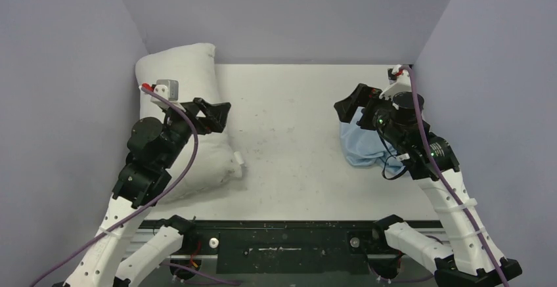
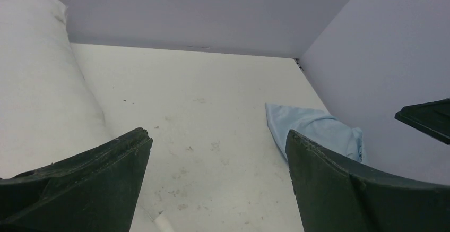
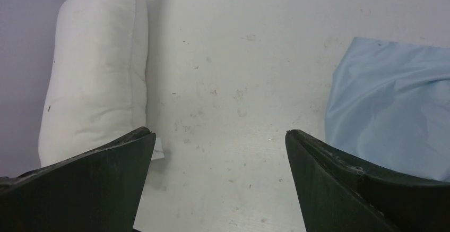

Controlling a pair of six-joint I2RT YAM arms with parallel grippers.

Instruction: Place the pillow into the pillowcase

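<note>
— Seeing the pillow [image 1: 184, 70] lying along the left wall, and the pillowcase [image 1: 358, 148] crumpled at the right.
— Fingers?
— My left gripper [image 1: 222, 115] hangs spread wide over the pillow's right edge, holding nothing. My right gripper [image 1: 348, 103] gapes high above the pillowcase, empty too.

From where I stand, the middle of the table [image 1: 289, 142] lies open between the pillow [image 1: 177, 70] on the left and the pillowcase [image 1: 358, 149] on the right, with room for a hand to pass. The pillow hugs the left wall [image 1: 59, 70]; the pillowcase sits near the right wall [image 1: 492, 70]. The 2 arms, left arm [image 1: 151, 149] and right arm [image 1: 420, 142], hang over those sides, and the back wall [image 1: 282, 11] closes the far edge.
</note>
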